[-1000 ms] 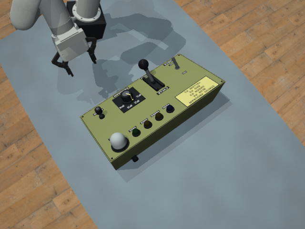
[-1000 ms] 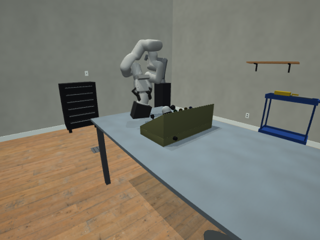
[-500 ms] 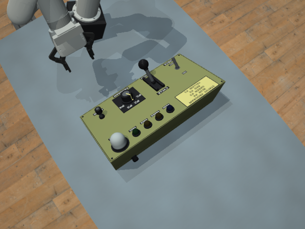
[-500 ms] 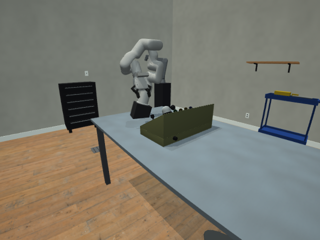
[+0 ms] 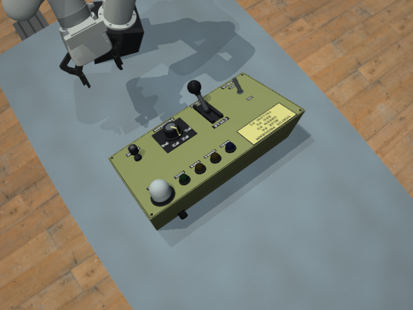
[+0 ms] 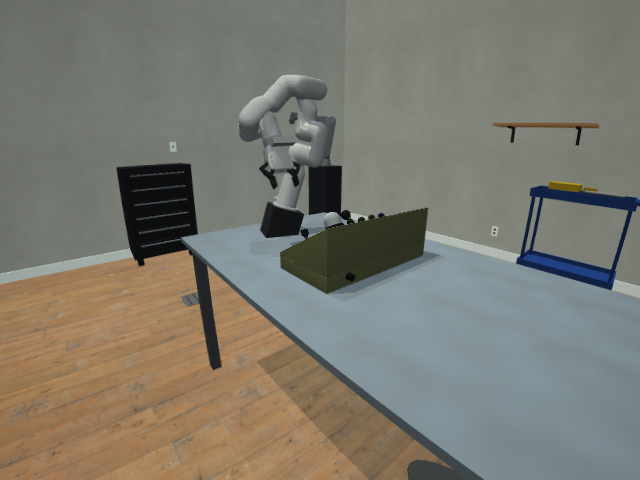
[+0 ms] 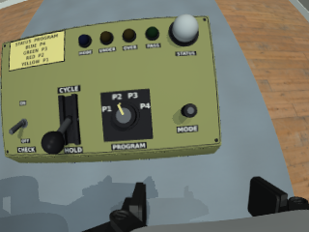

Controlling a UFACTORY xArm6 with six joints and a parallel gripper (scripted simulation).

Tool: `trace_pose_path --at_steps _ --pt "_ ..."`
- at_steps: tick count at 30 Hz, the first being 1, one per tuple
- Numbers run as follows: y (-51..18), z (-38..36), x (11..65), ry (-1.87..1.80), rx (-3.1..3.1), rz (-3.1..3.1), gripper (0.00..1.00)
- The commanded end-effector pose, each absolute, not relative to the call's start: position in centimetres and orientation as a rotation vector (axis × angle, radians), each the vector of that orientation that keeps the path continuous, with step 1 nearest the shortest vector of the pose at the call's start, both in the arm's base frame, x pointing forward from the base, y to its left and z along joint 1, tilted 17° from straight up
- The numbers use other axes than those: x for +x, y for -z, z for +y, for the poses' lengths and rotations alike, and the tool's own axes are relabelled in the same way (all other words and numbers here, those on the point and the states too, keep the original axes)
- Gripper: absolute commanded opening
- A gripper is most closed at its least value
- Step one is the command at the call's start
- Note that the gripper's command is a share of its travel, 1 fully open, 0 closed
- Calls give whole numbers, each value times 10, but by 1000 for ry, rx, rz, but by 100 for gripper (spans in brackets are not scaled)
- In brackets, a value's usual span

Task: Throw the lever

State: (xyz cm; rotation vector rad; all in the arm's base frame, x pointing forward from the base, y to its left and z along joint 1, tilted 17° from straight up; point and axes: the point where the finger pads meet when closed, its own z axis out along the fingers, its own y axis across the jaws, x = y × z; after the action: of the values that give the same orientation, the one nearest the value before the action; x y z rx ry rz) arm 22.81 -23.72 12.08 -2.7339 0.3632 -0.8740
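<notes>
An olive console (image 5: 206, 146) lies on the grey table; it also shows in the wrist view (image 7: 110, 84) and from behind in the exterior view (image 6: 356, 248). Its black ball-topped lever (image 5: 194, 87) (image 7: 53, 142) leans toward the HOLD end of its slot, away from the CYCLE label (image 5: 221, 122) (image 7: 69, 89). My gripper (image 5: 91, 72) (image 6: 280, 175) hangs open and empty above the table, up and to the left of the console, well apart from the lever. Its fingers show at the bottom of the wrist view.
The panel also carries a PROGRAM rotary knob (image 5: 172, 132), a small MODE switch (image 5: 133, 148), a metal toggle (image 5: 239, 86), several coloured lamps (image 5: 215, 157), a white dome lamp (image 5: 160, 191) and a yellow label plate (image 5: 266, 123). The arm's black base (image 5: 123, 36) stands behind.
</notes>
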Motion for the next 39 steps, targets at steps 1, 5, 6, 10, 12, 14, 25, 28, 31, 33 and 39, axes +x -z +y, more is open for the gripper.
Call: trace_pose_path --at_steps 1,5,6,10,12,14,25,28,31,33,39 --pt "-127 -239 224 877 -2736 362 100" --pt "-129 -240 223 877 -2736 362 100" --pt "-129 -240 223 877 -2736 362 100" --pt "-130 -240 223 876 -2736 362 100" --pt "-130 -238 225 875 -2737 361 100" --pt "-131 -234 231 871 -2740 358 100" --pt "-148 -144 312 845 -2770 309 100" --pt "-152 -122 324 849 -2769 300 100" --pt "-155 -100 333 855 -2766 293 100" --pt "-157 -81 339 861 -2762 286 100" --pt "-162 -47 348 875 -2749 276 100"
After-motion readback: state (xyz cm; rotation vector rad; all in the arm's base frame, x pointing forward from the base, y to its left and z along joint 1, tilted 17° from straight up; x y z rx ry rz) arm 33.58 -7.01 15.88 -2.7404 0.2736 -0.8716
